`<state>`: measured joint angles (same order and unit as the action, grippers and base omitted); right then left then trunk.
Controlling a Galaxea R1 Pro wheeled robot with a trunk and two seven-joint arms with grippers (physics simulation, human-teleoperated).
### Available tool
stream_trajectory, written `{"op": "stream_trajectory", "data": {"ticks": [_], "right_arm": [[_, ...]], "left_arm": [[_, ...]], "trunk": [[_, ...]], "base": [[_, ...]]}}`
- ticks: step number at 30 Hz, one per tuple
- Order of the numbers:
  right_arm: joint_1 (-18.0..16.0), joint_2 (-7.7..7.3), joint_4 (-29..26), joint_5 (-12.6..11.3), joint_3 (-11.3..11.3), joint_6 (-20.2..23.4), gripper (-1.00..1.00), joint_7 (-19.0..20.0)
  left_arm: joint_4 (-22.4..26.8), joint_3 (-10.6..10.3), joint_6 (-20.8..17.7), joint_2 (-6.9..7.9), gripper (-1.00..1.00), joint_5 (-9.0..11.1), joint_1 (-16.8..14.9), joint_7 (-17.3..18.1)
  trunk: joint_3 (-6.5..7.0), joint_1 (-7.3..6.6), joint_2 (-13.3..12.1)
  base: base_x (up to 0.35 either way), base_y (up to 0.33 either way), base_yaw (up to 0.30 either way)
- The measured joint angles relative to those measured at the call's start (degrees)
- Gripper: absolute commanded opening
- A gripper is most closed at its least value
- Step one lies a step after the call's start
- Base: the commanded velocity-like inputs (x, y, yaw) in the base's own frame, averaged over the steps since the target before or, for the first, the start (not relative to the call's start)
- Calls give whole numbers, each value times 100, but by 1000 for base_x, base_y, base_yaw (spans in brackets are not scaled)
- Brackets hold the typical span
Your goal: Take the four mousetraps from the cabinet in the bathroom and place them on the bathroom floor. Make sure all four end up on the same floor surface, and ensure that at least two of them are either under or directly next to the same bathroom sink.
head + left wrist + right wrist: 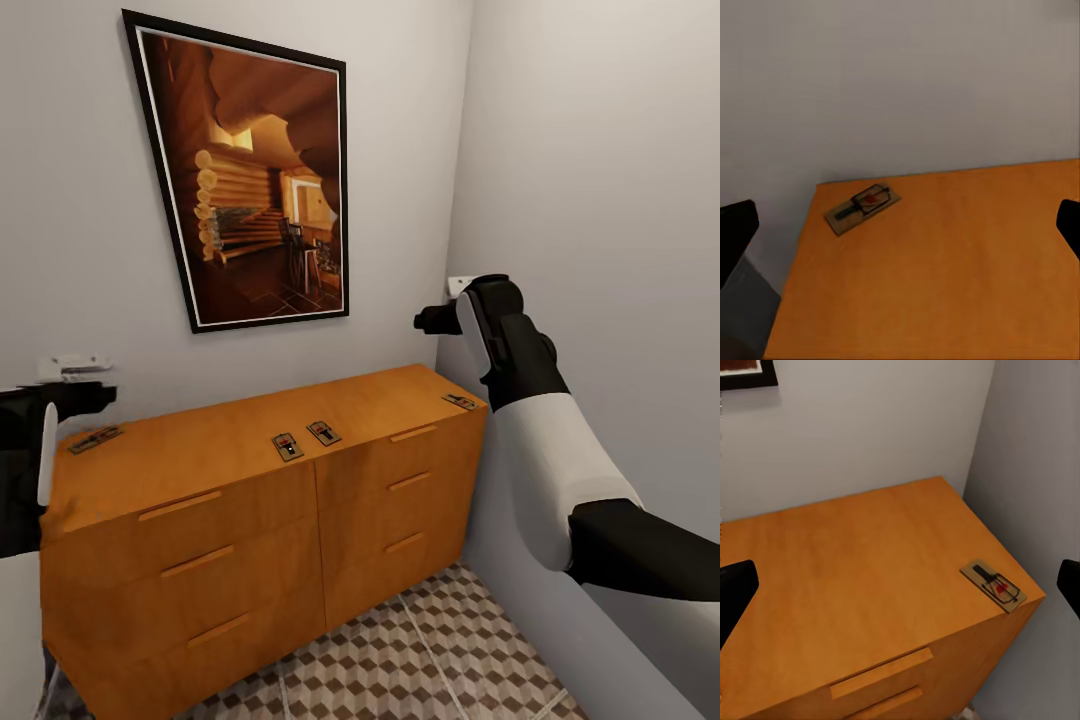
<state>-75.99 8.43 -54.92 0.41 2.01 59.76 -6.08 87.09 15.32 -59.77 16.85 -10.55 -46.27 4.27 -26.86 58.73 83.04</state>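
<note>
Cabinet (250,470) top holds mousetraps (862,207), beyond both open jaws.

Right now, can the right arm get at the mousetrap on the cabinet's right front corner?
Probably yes. The right pincer hangs open above the cabinet, and that mousetrap lies flat with nothing over it.

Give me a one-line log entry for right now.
mousetraps: four on cabinet top, far-left, two mid-front, far-right | left gripper: open, empty | right gripper: open, empty

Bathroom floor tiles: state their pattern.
The bathroom floor carries a brown, beige and white 3D cube pattern with pale grout, best seen in the head view.
</note>
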Motion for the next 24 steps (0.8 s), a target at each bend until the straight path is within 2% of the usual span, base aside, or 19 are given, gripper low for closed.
{"op": "stream_trajectory", "data": {"ticks": [4,8,15,24], "right_arm": [[-1,6,-15,-3,2,0,100,0],[0,8,-27,0,-1,0,100,-2],[0,9,-45,2,0,0,100,-9],[1,10,-44,-16,2,0,100,-4]], "left_arm": [[2,318,0,315,100,-245,0,6],[4,634,-1,480,100,-354,0,4],[-5,820,-1,565,100,-410,1,3],[-16,873,-1,583,100,-416,1,3]], "trunk": [[0,0,0],[0,0,0],[0,0,0],[0,0,0]], "base": [[0,0,0],[0,0,0],[0,0,0],[0,0,0]]}}
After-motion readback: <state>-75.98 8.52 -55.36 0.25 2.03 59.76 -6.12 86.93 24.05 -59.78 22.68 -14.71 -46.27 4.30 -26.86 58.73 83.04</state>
